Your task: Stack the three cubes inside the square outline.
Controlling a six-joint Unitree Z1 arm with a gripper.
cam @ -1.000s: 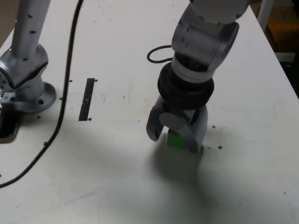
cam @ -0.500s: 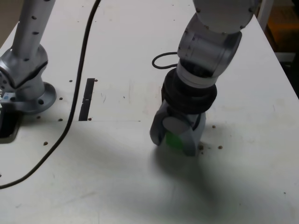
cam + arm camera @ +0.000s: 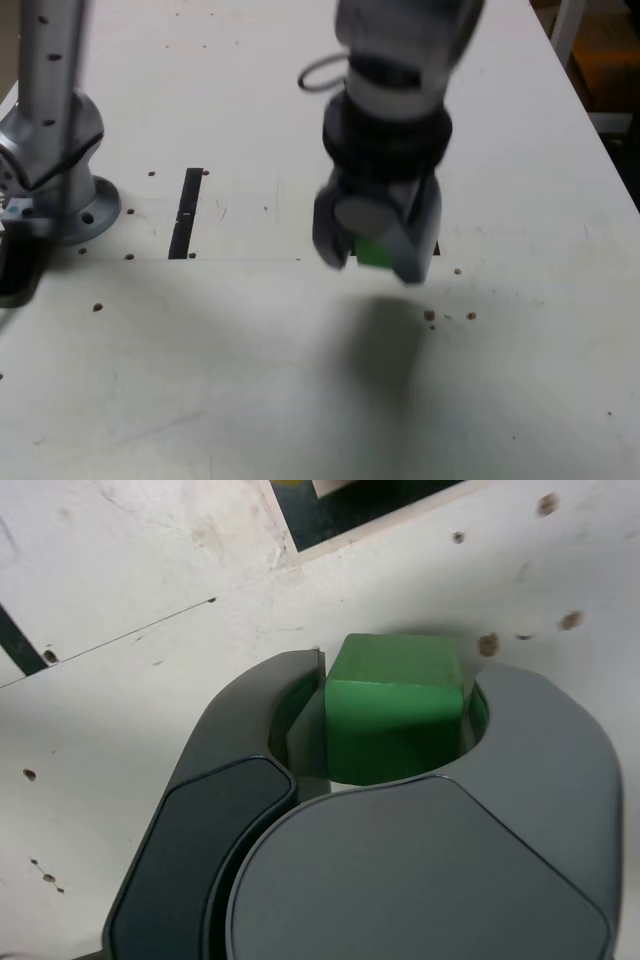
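In the exterior view my gripper (image 3: 375, 255) hangs above the white table with a green cube (image 3: 372, 252) between its fingers, clear of the surface; its shadow lies below. The wrist view shows the same green cube (image 3: 395, 720) with both grey fingers (image 3: 290, 695) pressed on its sides, so the gripper (image 3: 395, 675) is shut on it. Beyond the cube, a corner of the square outline (image 3: 340, 515) shows as a thick black band, with a yellow sliver (image 3: 287, 482) at the picture's edge. In the exterior view the arm hides the outline.
A thin black strip (image 3: 186, 212) lies on the table at the exterior view's left, near the arm's grey base (image 3: 60, 180). A black cable loop (image 3: 320, 70) lies behind the arm. Small brown specks (image 3: 430, 315) dot the table. The table edge (image 3: 600, 130) runs along the exterior view's right.
The fingers shut on the green cube where it stood on the table. The gripper then rose with it, moving up in the exterior view.
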